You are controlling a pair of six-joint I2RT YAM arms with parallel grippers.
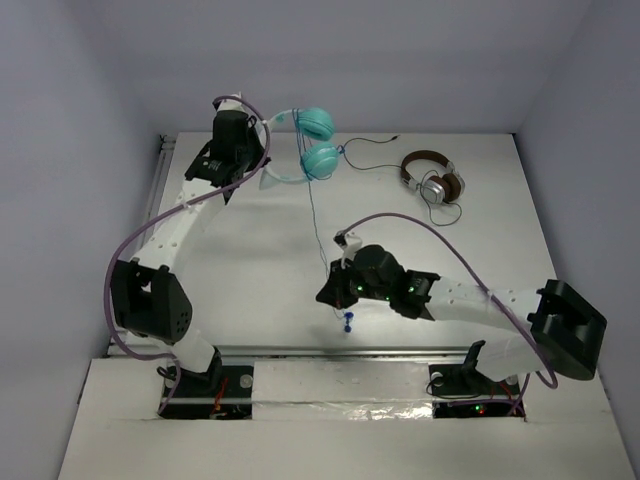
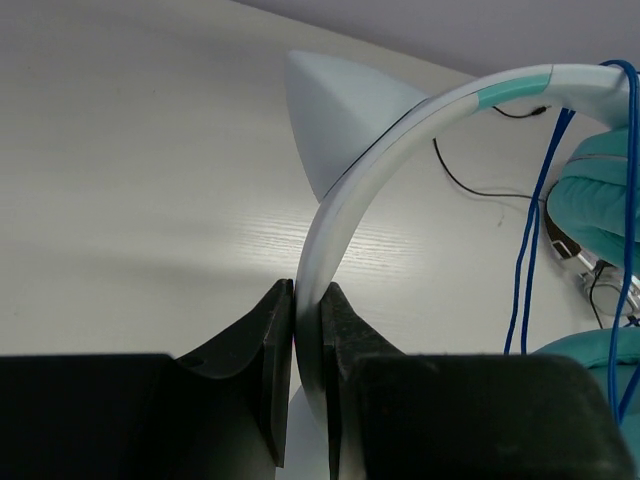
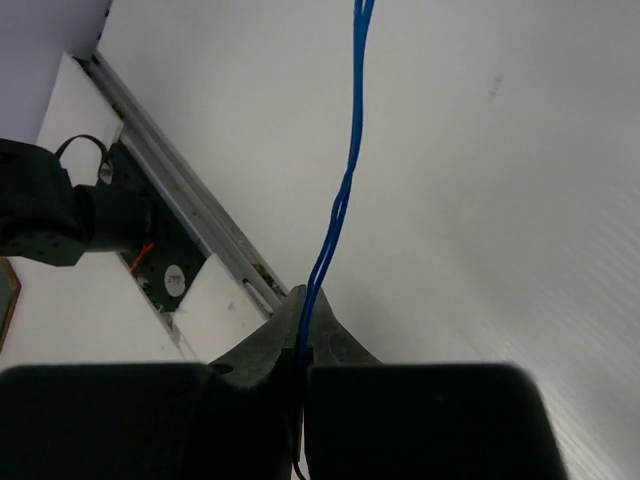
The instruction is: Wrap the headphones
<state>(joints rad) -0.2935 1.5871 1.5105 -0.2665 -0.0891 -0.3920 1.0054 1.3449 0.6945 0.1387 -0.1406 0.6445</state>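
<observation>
The teal headphones (image 1: 318, 140) hang off the table at the far centre, held by their pale headband (image 2: 400, 125). My left gripper (image 2: 308, 300) is shut on that headband, with a teal earcup (image 2: 600, 190) to its right; from above, the left gripper (image 1: 266, 172) is just left of the earcups. The thin blue cable (image 1: 312, 215) runs taut from the earcups toward the near edge. My right gripper (image 1: 333, 290) is shut on it. In the right wrist view two strands of the cable (image 3: 345, 180) pass between the right gripper (image 3: 305, 310) jaws. The plug end (image 1: 346, 322) dangles below.
Brown-and-silver headphones (image 1: 432, 180) lie at the back right, their black cable (image 1: 370, 165) trailing left toward the teal pair. A metal rail (image 3: 190, 200) runs along the table's near edge. Grey walls close in the back and sides.
</observation>
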